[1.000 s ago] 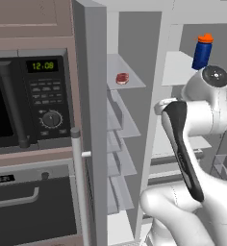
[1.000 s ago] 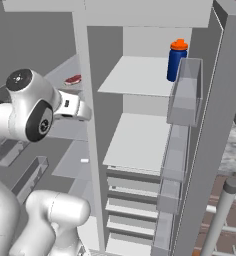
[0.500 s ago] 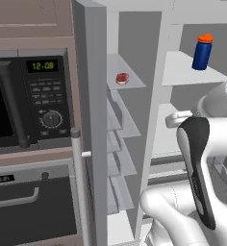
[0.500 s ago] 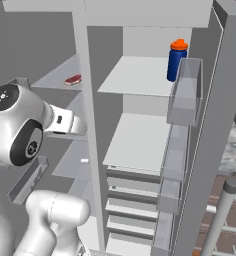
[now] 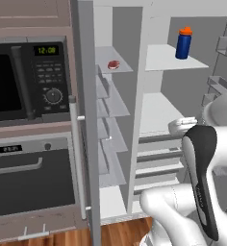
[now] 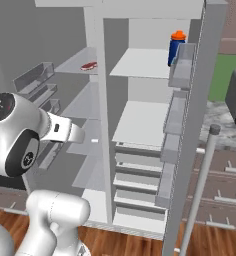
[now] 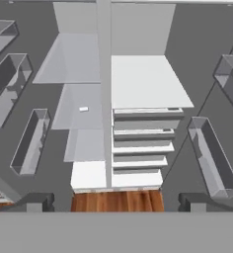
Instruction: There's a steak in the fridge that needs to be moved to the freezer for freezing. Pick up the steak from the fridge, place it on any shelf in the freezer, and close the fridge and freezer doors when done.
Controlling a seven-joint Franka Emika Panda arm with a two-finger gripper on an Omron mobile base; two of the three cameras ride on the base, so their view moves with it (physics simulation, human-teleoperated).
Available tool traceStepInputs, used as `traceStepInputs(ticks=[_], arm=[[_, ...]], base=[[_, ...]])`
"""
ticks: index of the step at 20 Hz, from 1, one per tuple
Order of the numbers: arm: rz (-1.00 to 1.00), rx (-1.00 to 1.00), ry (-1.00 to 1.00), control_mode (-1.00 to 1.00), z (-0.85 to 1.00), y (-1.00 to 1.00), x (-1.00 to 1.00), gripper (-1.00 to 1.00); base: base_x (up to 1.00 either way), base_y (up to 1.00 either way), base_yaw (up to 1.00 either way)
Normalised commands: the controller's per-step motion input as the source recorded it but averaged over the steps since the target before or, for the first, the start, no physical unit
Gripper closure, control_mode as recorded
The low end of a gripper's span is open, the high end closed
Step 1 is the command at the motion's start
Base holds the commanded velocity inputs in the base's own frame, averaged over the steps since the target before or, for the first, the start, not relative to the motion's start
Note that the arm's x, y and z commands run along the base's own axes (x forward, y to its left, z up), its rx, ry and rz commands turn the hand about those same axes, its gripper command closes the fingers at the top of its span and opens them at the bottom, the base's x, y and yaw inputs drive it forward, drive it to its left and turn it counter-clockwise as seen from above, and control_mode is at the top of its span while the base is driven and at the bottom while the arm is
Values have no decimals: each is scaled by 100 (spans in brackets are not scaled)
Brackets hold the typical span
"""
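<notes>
The small flat red-pink steak (image 5: 114, 64) lies on the top translucent shelf (image 5: 119, 72) of the narrow grey freezer (image 6: 85, 105), both doors open. Right of it, a blue bottle with orange cap (image 5: 183, 43) stands on the wide fridge's (image 5: 168, 81) broad white shelf. The claw (image 7: 113, 202) is released, holding nothing.

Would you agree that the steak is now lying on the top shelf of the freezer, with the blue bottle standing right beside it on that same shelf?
Not quite. The steak does lie on the top shelf of the freezer, but the blue bottle is not beside it. It stands on the fridge's top shelf, across the divider wall, as the left base view shows.
</notes>
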Motion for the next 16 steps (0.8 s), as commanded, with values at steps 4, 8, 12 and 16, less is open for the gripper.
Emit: traceStepInputs(ticks=[4,8,12,16], arm=[[0,0,0,100,0,0,0,-100],[0,0,0,100,0,0,0,-100],[0,0,0,100,0,0,0,-100],[0,0,0,100,0,0,0,-100]], base=[[-43,-3,0],[2,-14,0],[15,-39,0],[-4,-3,0]])
